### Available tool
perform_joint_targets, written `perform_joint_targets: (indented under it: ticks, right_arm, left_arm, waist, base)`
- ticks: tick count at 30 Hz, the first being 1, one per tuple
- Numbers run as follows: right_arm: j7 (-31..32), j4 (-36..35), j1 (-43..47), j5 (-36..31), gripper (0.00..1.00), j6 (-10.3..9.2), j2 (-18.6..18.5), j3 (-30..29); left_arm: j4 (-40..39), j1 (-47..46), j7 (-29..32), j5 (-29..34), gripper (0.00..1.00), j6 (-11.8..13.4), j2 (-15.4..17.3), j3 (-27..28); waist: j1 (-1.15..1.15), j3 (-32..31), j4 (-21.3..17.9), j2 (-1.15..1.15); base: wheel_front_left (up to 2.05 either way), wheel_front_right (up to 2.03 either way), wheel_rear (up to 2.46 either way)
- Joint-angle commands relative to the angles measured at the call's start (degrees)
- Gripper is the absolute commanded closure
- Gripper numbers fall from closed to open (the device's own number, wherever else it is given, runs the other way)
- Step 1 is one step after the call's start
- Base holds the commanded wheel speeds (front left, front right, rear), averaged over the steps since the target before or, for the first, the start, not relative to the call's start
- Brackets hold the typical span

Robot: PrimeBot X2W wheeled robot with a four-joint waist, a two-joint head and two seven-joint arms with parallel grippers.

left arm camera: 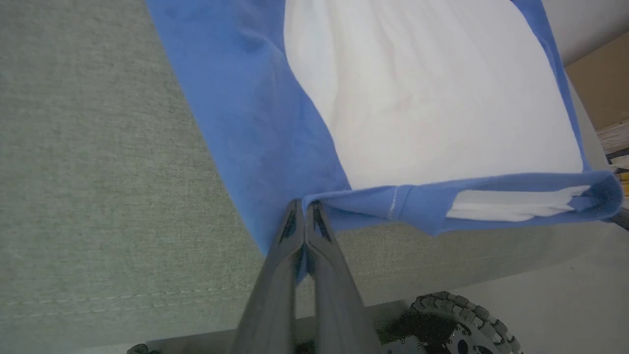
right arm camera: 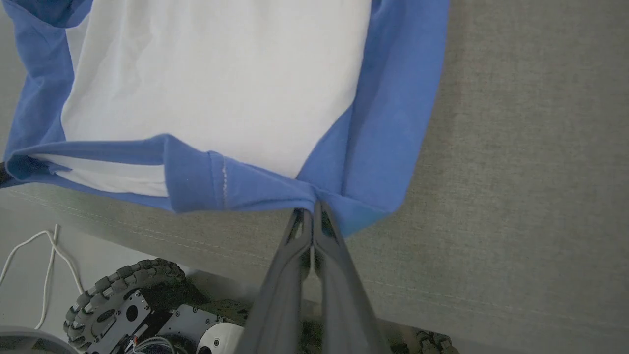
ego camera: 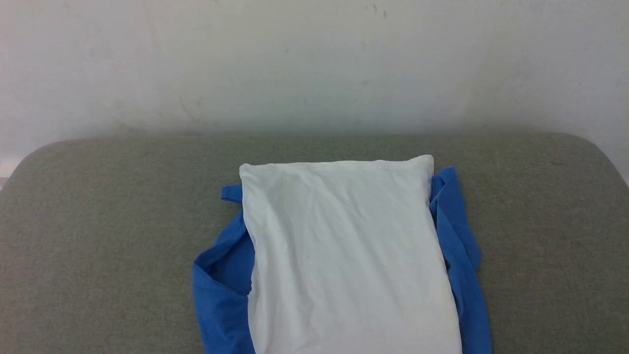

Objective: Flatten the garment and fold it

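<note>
Garment (ego camera: 344,246) laid lengthwise on the grey-green fabric counter (ego camera: 98,221), white body uppermost, with a bright blue sleeve bunched along each flank: one on the robot's left (ego camera: 221,280), one on its right (ego camera: 462,246). The far white edge lies straight and nearly square across the counter, well short of the counter's back edge, which meets a pale wall (ego camera: 314,59). Broad bare cloth surface lies open to both sides of the garment and beyond its far edge; the counter's far corners are rounded. The near part of the garment runs off the bottom of the head view. In the wrist views this near blue edge is raised off the surface and stretched as a band between the two arms, above the counter's stitched front border. The left pincer (left arm camera: 305,206) is closed, fingertips pressed together on the blue fabric at one end of that band. The right pincer (right arm camera: 312,211) is likewise closed, gripping the blue fabric at the other end. Below the front border appear a ribbed wheel (left arm camera: 462,324) of the robot's base and a white cable (right arm camera: 29,255) on the floor.
</note>
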Motion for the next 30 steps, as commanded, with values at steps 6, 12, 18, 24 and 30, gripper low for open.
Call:
perform_joint_targets:
  ticks: [6,12,18,24,30]
  right_arm:
    - [-0.69,5.15,-0.51,-1.00,0.00,-0.20,0.61,0.83]
    - [-9.96,3.54,-3.38,-0.13,0.00,-0.20,1.02,1.48]
    - [-17.96,0.58,-5.79,-0.88,0.00,-0.20,1.21,0.20]
    - [-21.00,-2.98,-8.51,-1.40,0.00,-0.20,1.26,-0.09]
    - [-21.00,-5.73,-11.33,-2.07,0.00,-0.20,1.27,-0.01]
  left_arm:
    - [4.99,-1.24,-0.29,-1.37,0.98,-0.62,-1.41,-0.62]
    - [6.26,-4.56,-3.30,-0.84,0.00,-1.28,-2.68,-0.33]
    - [2.91,-6.86,-6.76,0.68,0.00,0.66,-1.40,2.92]
    - [-0.41,-13.18,-9.04,3.88,0.00,2.45,1.16,6.06]
    - [1.57,-22.10,-8.94,5.19,0.00,1.93,2.82,7.44]
  waist:
    - [0.00,0.65,1.08,-0.01]
    - [0.00,0.28,1.16,-0.01]
    - [0.00,-0.47,0.75,-0.01]
    - [0.00,0.34,0.23,-0.01]
    - [0.00,2.82,-0.85,-0.01]
  base:
    - [0.00,0.00,0.00]
    - [0.00,0.00,0.00]
    - [0.00,0.00,0.00]
    - [0.00,0.00,0.00]
    - [0.00,0.00,0.00]
